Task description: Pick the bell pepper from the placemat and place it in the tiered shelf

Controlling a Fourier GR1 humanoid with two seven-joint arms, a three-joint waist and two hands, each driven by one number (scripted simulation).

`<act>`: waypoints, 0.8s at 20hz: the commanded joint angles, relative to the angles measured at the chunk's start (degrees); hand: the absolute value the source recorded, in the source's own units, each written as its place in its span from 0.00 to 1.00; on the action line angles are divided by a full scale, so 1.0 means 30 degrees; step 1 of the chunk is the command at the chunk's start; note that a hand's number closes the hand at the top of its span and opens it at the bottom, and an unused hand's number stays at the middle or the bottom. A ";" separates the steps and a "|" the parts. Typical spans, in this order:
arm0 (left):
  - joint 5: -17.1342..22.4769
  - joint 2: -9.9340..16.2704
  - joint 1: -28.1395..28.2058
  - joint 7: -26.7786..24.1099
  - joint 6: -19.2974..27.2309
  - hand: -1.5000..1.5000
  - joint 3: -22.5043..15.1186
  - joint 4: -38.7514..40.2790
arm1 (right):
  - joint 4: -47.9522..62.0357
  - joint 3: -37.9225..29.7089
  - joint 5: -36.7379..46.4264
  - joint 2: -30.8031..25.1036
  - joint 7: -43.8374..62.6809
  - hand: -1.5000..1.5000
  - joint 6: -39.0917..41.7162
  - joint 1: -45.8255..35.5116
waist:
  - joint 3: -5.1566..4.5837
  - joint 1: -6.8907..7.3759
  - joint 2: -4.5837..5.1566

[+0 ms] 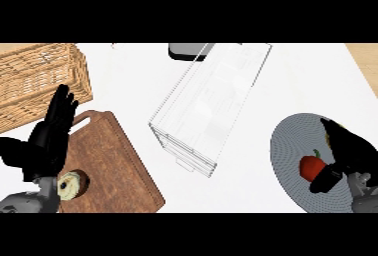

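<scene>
While my right hand (347, 152) curls at the pepper (311, 166) on the grey placemat (289, 150), I can't tell whether it grips. On the white counter (295, 80), left hand (46, 137) rests open over the board (111, 165); clear shelf (210, 105) centre, basket (40, 80) far left.

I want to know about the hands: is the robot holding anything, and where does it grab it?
Right hand touches the red bell pepper; a closed hold can't be told.

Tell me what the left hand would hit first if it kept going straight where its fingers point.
Probably the wicker basket: the left hand has straight fingers aimed up-screen at it, though its height over the counter is unclear.
</scene>
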 commanded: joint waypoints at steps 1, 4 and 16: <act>-0.0320 -0.0203 0.0629 -0.0551 -0.0773 0.50 0.0673 0.0232 | 0.0091 -0.1397 0.0319 0.0077 -0.0811 0.00 0.1376 0.0567 | -0.0003 -0.0017 -0.0009; -0.0886 -0.0739 0.0625 0.0065 -0.0799 0.50 0.0434 -0.0517 | 0.1728 -0.1192 0.1873 0.1756 -0.1133 0.00 0.0888 0.0203 | 0.0000 0.0023 -0.0003; -0.1797 -0.2289 0.1345 0.0032 -0.1432 0.50 0.0794 -0.1338 | 0.2037 -0.2742 0.4171 0.3263 -0.4280 0.00 0.0499 0.1291 | -0.0002 0.0010 -0.0010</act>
